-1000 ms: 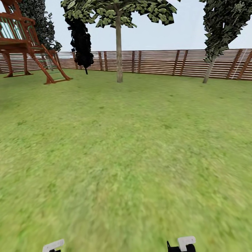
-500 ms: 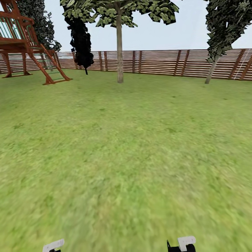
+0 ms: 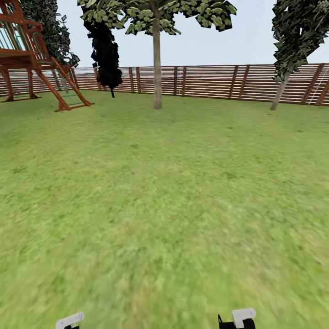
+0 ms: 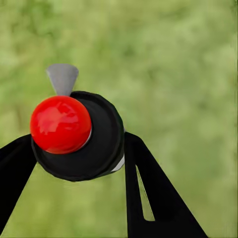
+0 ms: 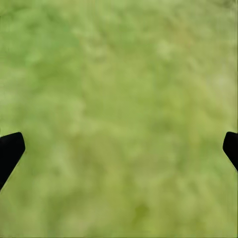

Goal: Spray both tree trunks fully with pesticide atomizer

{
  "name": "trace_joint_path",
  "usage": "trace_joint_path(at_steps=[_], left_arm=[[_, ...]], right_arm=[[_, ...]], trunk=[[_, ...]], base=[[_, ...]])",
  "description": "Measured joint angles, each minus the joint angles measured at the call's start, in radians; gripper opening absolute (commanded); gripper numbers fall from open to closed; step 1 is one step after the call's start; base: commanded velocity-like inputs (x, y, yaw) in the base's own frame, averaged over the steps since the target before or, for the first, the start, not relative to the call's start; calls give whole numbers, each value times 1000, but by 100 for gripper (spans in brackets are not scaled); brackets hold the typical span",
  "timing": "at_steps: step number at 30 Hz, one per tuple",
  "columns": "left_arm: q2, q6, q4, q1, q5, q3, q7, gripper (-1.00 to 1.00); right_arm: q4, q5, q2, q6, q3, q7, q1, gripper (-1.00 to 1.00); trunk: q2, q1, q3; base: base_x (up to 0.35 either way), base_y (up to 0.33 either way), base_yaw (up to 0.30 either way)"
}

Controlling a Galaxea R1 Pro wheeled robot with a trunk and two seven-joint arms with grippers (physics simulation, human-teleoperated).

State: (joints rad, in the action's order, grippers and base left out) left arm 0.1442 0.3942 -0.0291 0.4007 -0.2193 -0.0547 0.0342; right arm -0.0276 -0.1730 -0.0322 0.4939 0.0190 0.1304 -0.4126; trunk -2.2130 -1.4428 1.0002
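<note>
Over the past second our head view has drifted slightly, so we are still driving across the lawn [image 3: 164, 205] toward the trees [image 3: 157, 59]. The left gripper [image 4: 74, 163] holds the pesticide atomizer [image 4: 79, 136]; the right gripper [image 5: 119, 148] gapes wide. Most of each gripper is cut off.

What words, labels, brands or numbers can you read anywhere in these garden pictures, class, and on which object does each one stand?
None: no readable text in these pictures.
The pesticide atomizer between the left gripper's fingers shows a plain red cap, no label.
The fence and play tower carry no signs.
</note>
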Motion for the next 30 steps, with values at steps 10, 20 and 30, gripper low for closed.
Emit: trace_joint_path(at_steps=[10, 20, 30], left_arm=[[0, 0, 0, 0, 0, 0, 1, -100], [0, 0, 0, 0, 0, 1, 0, -100], [0, 0, 0, 0, 0, 1, 0, -100]], right_arm=[[0, 0, 0, 0, 0, 0, 0, 100], [0, 0, 0, 0, 0, 0, 0, 100], [0, 0, 0, 0, 0, 0, 0, 100]], trunk=[[0, 0, 0], [0, 0, 0], [0, 0, 0]], base=[[339, 113, 0], [339, 113, 0], [339, 113, 0]])
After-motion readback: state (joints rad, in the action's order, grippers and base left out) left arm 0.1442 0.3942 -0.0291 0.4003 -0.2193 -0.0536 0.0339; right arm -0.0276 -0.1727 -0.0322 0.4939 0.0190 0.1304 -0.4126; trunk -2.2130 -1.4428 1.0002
